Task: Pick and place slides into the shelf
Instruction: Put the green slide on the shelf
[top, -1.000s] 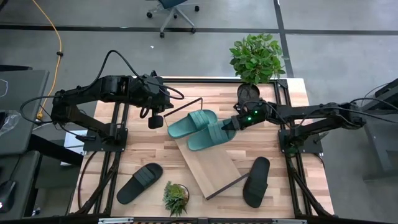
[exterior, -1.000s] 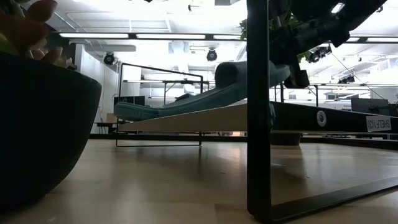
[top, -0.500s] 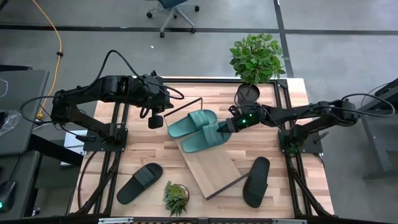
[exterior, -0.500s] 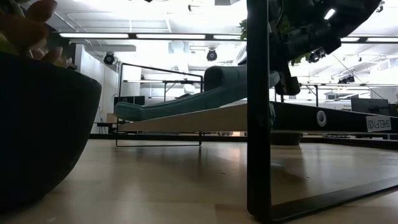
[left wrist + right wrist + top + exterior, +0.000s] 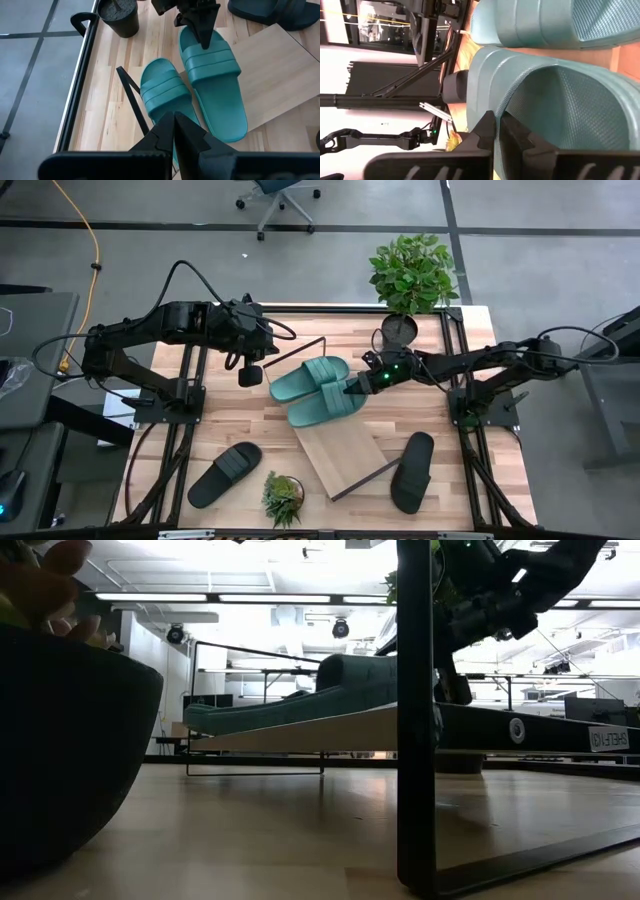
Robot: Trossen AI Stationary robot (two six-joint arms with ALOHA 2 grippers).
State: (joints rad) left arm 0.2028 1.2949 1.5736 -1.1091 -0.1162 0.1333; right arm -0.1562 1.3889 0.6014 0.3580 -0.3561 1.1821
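Four slides in all: two teal, two black. Teal pair side by side on the upper end of the slanted shelf [image 5: 335, 448], one teal slide [image 5: 308, 378] toward the left arm and the other teal slide [image 5: 325, 404] just beside it, heels hanging past the board's upper-left edge. Bare board left on the shelf's lower half, down to its near corner. One black slide [image 5: 224, 474] flat on the tabletop [image 5: 240, 412] left of the shelf, near a small potted plant [image 5: 282, 496]; the other black slide [image 5: 412, 471] right of the shelf, close to its lower corner. One larger potted plant [image 5: 412, 280] at the table's far right corner.

Right gripper [image 5: 352, 387] closed, tips pressed against the toe end of the nearer teal slide, nothing clamped. Left gripper [image 5: 250, 374] closed and empty, hovering off the shelf's upper-left edge, apart from the teal heels.
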